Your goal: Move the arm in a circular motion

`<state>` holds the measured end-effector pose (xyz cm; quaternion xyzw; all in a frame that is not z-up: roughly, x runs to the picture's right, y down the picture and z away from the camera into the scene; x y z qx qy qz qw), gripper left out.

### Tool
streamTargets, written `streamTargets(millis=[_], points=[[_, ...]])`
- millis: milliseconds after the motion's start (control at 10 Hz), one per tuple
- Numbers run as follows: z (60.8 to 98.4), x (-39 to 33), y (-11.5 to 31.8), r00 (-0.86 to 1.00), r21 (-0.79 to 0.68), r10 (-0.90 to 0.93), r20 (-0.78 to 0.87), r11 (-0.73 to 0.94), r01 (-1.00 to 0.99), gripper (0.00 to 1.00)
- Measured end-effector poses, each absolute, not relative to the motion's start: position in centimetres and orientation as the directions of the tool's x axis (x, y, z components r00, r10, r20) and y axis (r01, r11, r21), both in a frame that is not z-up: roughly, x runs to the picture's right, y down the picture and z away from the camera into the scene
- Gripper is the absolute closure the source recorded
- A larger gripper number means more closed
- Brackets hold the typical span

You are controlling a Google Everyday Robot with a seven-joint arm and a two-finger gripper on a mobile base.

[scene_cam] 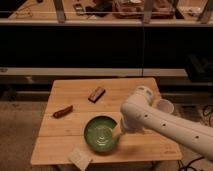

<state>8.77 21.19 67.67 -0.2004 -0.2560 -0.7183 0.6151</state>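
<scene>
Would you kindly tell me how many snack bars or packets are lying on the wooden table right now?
3: a brown bar near the back, a reddish one at left, a pale packet at the front edge. The arm may hide more; its pincer sits beside the green bowl.

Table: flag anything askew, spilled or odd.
Nothing spilled. The pale packet overhangs the table's front edge. The arm covers the right side; its gripper sits beside the green bowl.
</scene>
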Motion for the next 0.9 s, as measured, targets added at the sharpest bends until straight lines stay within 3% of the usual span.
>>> streamTargets(millis=[500,700,900], points=[[71.3,-6.7,17.7,-0.567,0.419,-0.689,0.451,-0.397,0.816,0.2],[74.6,-13.5,14.2,-0.69,0.5,-0.624,0.367,-0.493,0.712,0.2],[78.4,-15.6,7.8,-0.699,0.478,-0.638,0.323,-0.527,0.702,0.2]])
